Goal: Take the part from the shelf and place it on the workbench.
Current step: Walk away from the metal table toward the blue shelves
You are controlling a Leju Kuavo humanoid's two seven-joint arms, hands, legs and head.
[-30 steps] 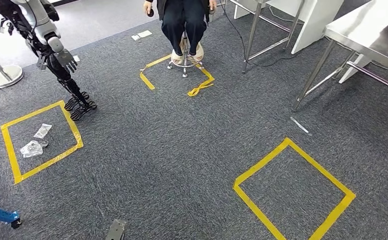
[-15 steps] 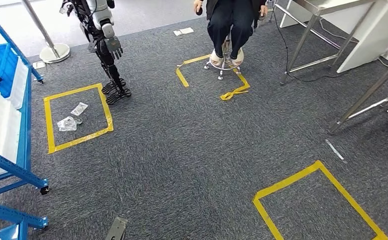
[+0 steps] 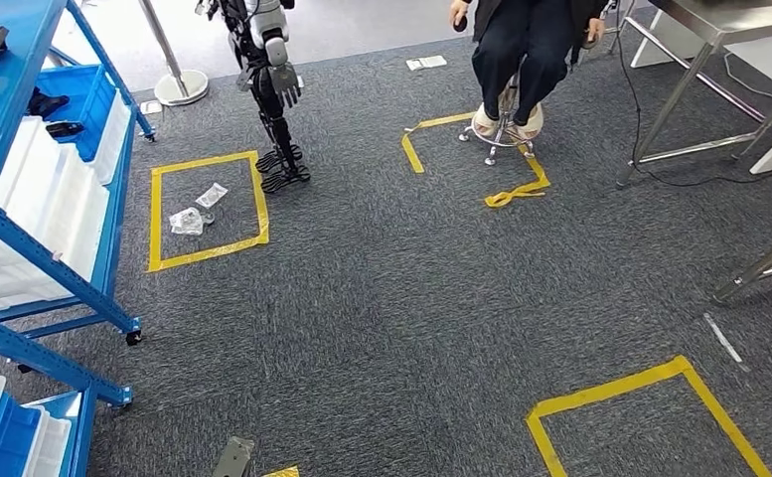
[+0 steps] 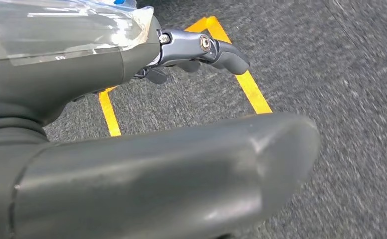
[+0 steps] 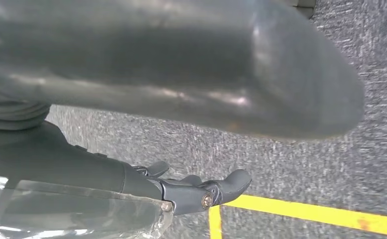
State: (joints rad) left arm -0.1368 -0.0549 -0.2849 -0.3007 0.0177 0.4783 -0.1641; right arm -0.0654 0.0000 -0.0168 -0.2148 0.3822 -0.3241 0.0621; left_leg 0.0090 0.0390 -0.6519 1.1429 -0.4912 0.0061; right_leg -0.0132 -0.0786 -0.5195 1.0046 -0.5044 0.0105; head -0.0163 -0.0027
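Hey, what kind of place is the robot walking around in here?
Probably a robotics test lab or workshop: a blue shelf rack with white bins, yellow tape squares marking the grey carpet, and another humanoid robot standing by.

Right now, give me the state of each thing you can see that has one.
Left hand: empty, fingers apart.
Right hand: empty, fingers apart.
Blue shelf: white bins on its levels.
Person: seated on a stool.
Clear bags: lying inside a taped floor square.

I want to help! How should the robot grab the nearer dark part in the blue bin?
Probably from above: the blue bin is open-topped and the dark part lies low inside. Grip across its middle; finer shape is too small to tell.
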